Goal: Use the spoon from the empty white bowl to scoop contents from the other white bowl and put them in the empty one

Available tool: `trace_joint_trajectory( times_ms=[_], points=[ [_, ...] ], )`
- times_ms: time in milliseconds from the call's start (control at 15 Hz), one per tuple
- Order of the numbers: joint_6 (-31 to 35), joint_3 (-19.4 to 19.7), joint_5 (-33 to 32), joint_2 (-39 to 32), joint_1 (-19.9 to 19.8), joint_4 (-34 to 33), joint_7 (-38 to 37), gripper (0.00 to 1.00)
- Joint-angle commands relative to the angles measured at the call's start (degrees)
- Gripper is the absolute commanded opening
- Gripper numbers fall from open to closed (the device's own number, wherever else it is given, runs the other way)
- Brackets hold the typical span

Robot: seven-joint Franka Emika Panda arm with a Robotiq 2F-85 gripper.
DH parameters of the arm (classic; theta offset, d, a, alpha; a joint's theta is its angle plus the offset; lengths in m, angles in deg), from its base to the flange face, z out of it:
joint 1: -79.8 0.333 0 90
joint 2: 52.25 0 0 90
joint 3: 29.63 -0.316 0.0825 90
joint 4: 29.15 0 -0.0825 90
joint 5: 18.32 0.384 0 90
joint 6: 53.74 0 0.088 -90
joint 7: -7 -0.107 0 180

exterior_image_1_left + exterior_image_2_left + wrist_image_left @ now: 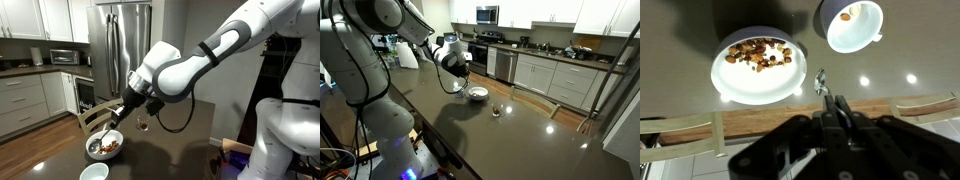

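Observation:
My gripper [833,101] is shut on the slim silvery spoon [821,81], whose bowl end sticks out past the fingertips above the dark tabletop. The spoon hangs between the two bowls and touches neither. The wider white bowl [757,88] holds a loose heap of brown and tan chunks [758,54]. The smaller, deeper white bowl [854,32] shows a few brown pieces [846,15] at its edge. In both exterior views the gripper [124,110] [457,72] hovers near the wider bowl [105,147] [478,94]. The smaller bowl [93,172] sits beside the wider bowl.
A small glass object [143,125] [497,111] stands on the dark table [520,135] beyond the bowls. Wooden chair backs [680,128] line the table's edge. Kitchen counters and a steel fridge [122,40] stand behind.

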Motion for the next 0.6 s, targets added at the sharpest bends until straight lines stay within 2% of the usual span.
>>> trace_joint_trajectory(
  times_ms=[0,533],
  points=[
    [3.3,1.0,6.7,-0.4,0.7,0.3,1.9,0.01],
    [5.2,3.1,14.2,-2.1,0.4,0.2,3.5,0.02]
  ],
)
